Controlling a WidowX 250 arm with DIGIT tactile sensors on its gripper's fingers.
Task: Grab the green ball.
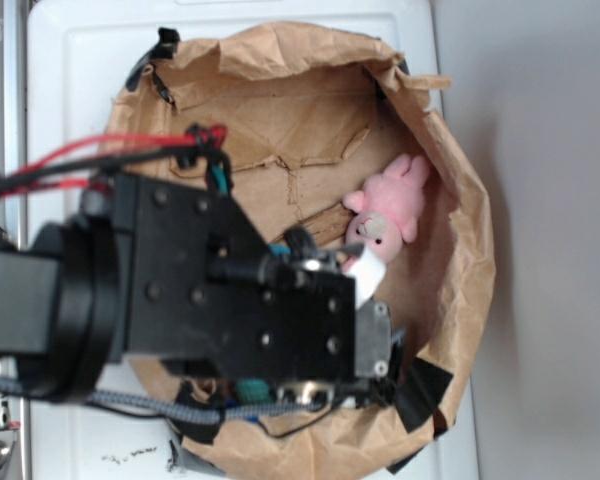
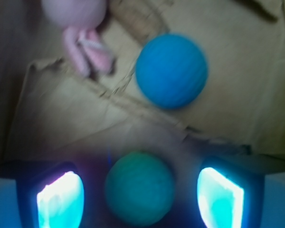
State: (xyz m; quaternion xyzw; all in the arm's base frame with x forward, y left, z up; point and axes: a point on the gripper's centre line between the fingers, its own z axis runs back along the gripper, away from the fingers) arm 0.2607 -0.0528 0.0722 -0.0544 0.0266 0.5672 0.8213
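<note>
The brown paper liner (image 2: 61, 118) spreads beneath my gripper (image 2: 140, 190), crumpled up around the rim. My fingers (image 2: 59, 197) stand apart, one on either side of the green ball (image 2: 139, 187), which sits between them with gaps on both sides. Beyond my fingertips lies the blue ball (image 2: 172, 70), and farther off to the left, the pink plush (image 2: 78, 28).
</note>
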